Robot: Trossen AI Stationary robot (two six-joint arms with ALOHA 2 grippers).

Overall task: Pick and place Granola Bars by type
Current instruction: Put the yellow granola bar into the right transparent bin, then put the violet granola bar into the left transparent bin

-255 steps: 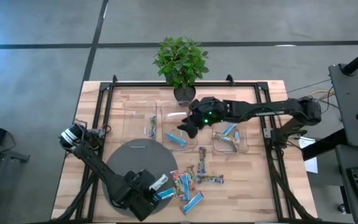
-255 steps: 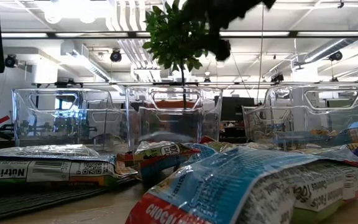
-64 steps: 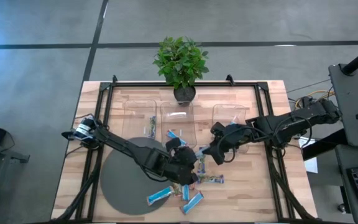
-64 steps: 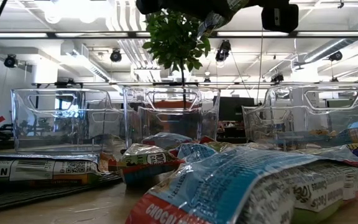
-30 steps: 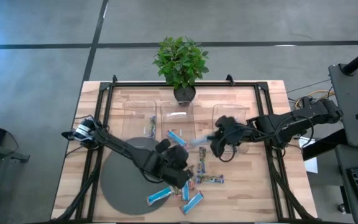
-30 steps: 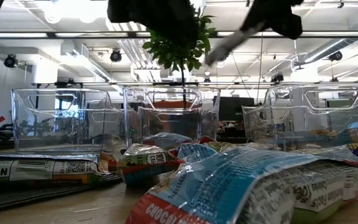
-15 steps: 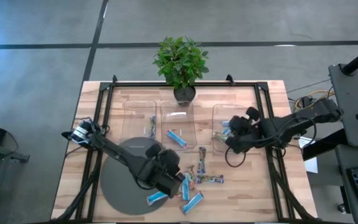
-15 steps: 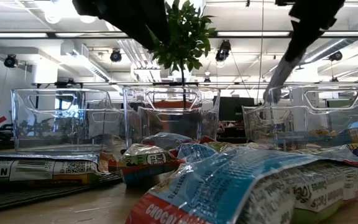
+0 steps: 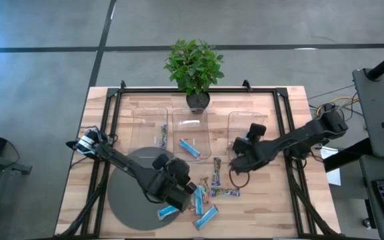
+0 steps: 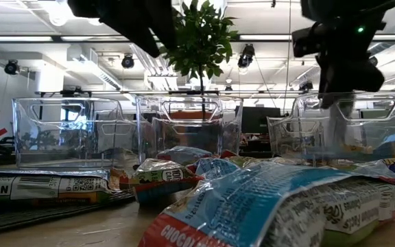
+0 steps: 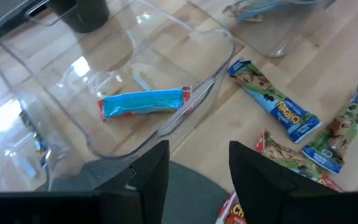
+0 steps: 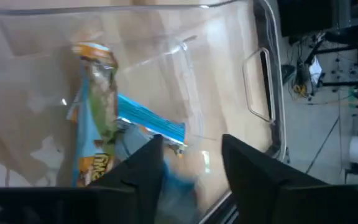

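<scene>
Several loose granola bars [image 9: 209, 193], blue and multicoloured, lie flat on the wood near the table's near edge. One blue bar [image 11: 143, 102] lies in the middle clear tray [image 9: 179, 120], and one bar [image 9: 163, 135] lies in the left tray. The right tray [image 12: 263, 81] holds a multicoloured bar [image 12: 95, 118] and a blue bar [image 12: 151, 124]. My left gripper [image 9: 184, 181] hovers open over the edge of the grey disc, short of the loose bars. My right gripper [image 12: 191, 168] is open above the right tray's inside. A blurred blue shape shows between its fingers.
A potted plant [image 9: 194, 67] stands at the table's far edge, behind the middle tray. A grey round disc [image 9: 129, 183] covers the near left part of the table. Black rails [image 9: 112, 113] run along the left and right sides. The bars [image 10: 266, 199] crowd the low view.
My right gripper carried a pale bar from the table's middle toward the right edge and came down over the right tray. The bar hung below it half a second ago and no longer shows there. My left gripper rose and moved away from the table's near edge.
</scene>
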